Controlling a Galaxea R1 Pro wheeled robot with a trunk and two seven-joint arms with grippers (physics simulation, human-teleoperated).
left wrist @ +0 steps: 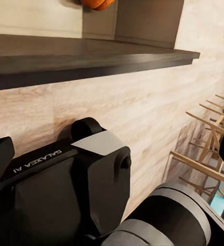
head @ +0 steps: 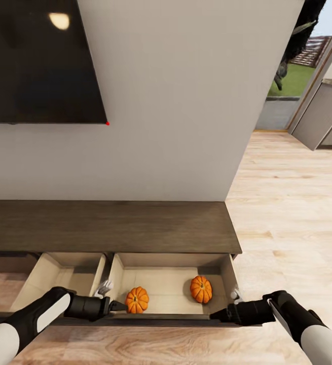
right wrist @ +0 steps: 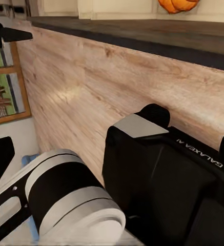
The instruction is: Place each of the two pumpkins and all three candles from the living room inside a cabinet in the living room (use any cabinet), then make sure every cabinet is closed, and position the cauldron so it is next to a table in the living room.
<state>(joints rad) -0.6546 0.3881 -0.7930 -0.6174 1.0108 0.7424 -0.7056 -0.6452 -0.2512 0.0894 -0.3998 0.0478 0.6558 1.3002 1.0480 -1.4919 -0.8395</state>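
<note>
The long dark-brown cabinet (head: 110, 225) stands against the wall with its wide beige-lined drawer (head: 171, 268) pulled out. Two orange pumpkins lie in the drawer's right compartment, one near the front left (head: 137, 299) and one further right (head: 200, 289). My left gripper (head: 105, 290) sits at the drawer's front edge beside the left pumpkin. My right gripper (head: 235, 294) is at the drawer's front right corner. Both look open, holding nothing. In the wrist views a pumpkin (left wrist: 97, 3) (right wrist: 177, 4) peeks over the dark drawer front (left wrist: 91, 59) (right wrist: 142, 33). The candles, cauldron and table are out of view.
A black TV (head: 39, 61) hangs on the wall above the cabinet. Light wood floor (head: 292, 213) stretches to the right towards a doorway with grey units (head: 323, 116). A wooden rack (left wrist: 209, 138) stands behind me, and my own black body (left wrist: 65, 195) sits close below the drawer.
</note>
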